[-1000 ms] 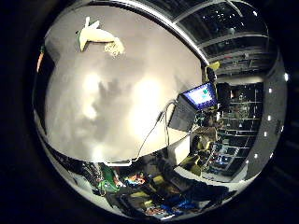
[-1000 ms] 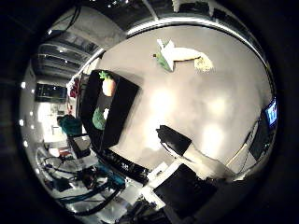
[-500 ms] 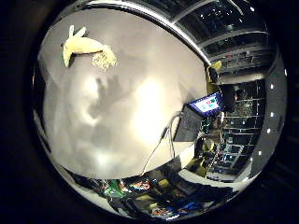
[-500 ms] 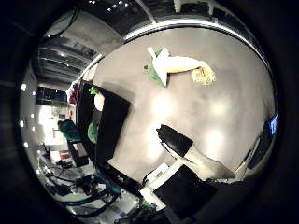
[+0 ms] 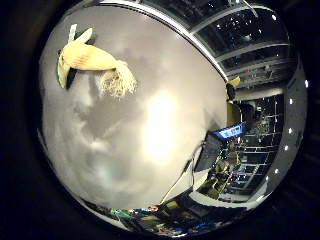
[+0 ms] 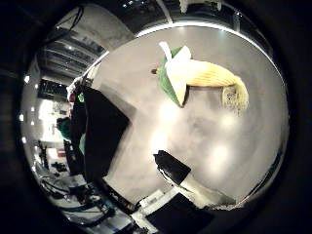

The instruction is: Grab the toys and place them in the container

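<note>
A yellow corn toy with green husk leaves and a pale tassel (image 6: 200, 73) lies on the grey table (image 6: 224, 146). It also shows in the little finger side view (image 5: 90, 62). A black container (image 6: 102, 132) stands on the table beside it, with small green and orange toys (image 6: 82, 143) showing at its far side. My right hand (image 6: 185, 180) hangs above the table, away from the corn. One black and white finger reaches in, straight, and holds nothing.
The table's edge curves past a lit monitor (image 5: 228, 132) on a cluttered desk. Shelving and stands (image 6: 58, 68) are beyond the container. Bare table (image 5: 150, 130) lies between the corn and the edge.
The corn toy fills more of both views than before. The camera has moved closer to it and to the table. The container has slid towards the view's edge.
</note>
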Robot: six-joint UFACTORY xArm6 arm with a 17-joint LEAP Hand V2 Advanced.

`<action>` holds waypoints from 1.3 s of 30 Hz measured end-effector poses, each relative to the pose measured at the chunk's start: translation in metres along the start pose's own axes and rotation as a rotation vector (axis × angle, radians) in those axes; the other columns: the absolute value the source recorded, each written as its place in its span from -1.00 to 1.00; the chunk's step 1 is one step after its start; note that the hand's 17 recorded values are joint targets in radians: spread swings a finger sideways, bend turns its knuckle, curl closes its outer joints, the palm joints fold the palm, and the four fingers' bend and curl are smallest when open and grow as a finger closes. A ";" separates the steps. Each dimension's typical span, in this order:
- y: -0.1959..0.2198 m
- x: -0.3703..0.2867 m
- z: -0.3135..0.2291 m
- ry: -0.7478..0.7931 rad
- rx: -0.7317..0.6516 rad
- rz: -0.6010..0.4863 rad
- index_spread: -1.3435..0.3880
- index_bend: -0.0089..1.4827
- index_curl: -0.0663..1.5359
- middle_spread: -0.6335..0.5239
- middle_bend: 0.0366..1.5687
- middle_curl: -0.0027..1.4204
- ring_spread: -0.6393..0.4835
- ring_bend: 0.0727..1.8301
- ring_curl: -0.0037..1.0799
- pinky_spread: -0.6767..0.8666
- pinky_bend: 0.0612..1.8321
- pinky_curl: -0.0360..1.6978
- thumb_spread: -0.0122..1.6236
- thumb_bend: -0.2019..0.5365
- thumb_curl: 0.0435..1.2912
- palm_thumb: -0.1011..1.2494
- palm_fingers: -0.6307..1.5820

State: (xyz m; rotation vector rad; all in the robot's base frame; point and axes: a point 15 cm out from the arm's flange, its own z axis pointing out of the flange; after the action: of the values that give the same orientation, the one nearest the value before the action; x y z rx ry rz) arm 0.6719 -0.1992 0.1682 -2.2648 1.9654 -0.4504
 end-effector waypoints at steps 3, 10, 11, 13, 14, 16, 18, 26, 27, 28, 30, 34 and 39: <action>-0.014 -0.010 0.006 0.011 0.041 0.006 0.14 -0.74 -0.56 0.36 -0.81 -0.56 0.47 -0.71 -0.57 0.36 -0.51 -0.66 0.27 -0.52 -0.59 -0.01 -0.40; -0.026 -0.030 0.033 0.053 0.060 -0.035 0.15 -0.70 -0.50 0.38 -0.82 -0.59 0.49 -0.80 -0.58 0.36 -0.61 -0.66 0.25 -0.58 -0.62 -0.16 -0.37; -0.025 -0.033 0.037 0.063 0.052 -0.049 0.14 -0.70 -0.50 0.38 -0.83 -0.60 0.49 -0.80 -0.58 0.36 -0.62 -0.66 0.25 -0.57 -0.63 -0.19 -0.37; -0.022 -0.038 0.048 0.082 0.034 -0.074 0.12 -0.65 -0.47 0.37 -0.83 -0.62 0.50 -0.84 -0.58 0.37 -0.66 -0.66 0.24 -0.56 -0.64 -0.30 -0.36; -0.021 -0.041 0.052 0.093 0.024 -0.088 0.12 -0.64 -0.47 0.36 -0.83 -0.63 0.50 -0.85 -0.58 0.37 -0.68 -0.65 0.24 -0.55 -0.64 -0.33 -0.35; -0.017 -0.046 0.063 0.109 0.004 -0.110 0.11 -0.62 -0.46 0.35 -0.84 -0.63 0.50 -0.86 -0.58 0.37 -0.69 -0.65 0.23 -0.56 -0.64 -0.37 -0.35; -0.013 -0.052 0.073 0.122 -0.013 -0.137 0.10 -0.60 -0.46 0.34 -0.83 -0.64 0.50 -0.87 -0.59 0.37 -0.70 -0.65 0.22 -0.54 -0.64 -0.39 -0.35; -0.010 -0.073 0.089 0.129 -0.038 -0.198 0.08 -0.39 -0.42 0.25 -0.80 -0.63 0.47 -0.90 -0.64 0.38 -0.80 -0.65 0.24 -0.49 -0.62 -0.34 -0.22; -0.010 -0.073 0.088 0.132 -0.038 -0.202 0.08 -0.31 -0.40 0.23 -0.78 -0.62 0.46 -0.89 -0.64 0.38 -0.83 -0.66 0.26 -0.42 -0.60 -0.26 -0.17; -0.011 -0.072 0.088 0.135 -0.038 -0.205 0.07 -0.21 -0.39 0.21 -0.78 -0.62 0.45 -0.90 -0.67 0.38 -0.87 -0.67 0.27 -0.41 -0.59 -0.19 -0.13; -0.011 -0.069 0.086 0.141 -0.037 -0.207 0.07 -0.16 -0.37 0.20 -0.78 -0.61 0.44 -0.90 -0.67 0.38 -0.88 -0.68 0.28 -0.43 -0.59 -0.15 -0.12; -0.011 -0.050 0.078 0.167 -0.033 -0.207 0.06 0.43 -0.21 -0.02 -0.46 -0.51 0.30 -0.92 -0.78 0.36 -0.96 -0.79 0.20 -0.21 -0.49 0.35 0.06; -0.008 -0.015 0.054 0.207 -0.037 -0.187 0.09 0.69 -0.15 -0.25 -0.23 -0.43 0.15 -0.90 -0.82 0.34 -0.92 -0.85 0.08 -0.28 -0.44 0.61 0.07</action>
State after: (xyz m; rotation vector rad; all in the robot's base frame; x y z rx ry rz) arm 0.6930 -0.1896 0.1170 -2.5287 1.8694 -0.6997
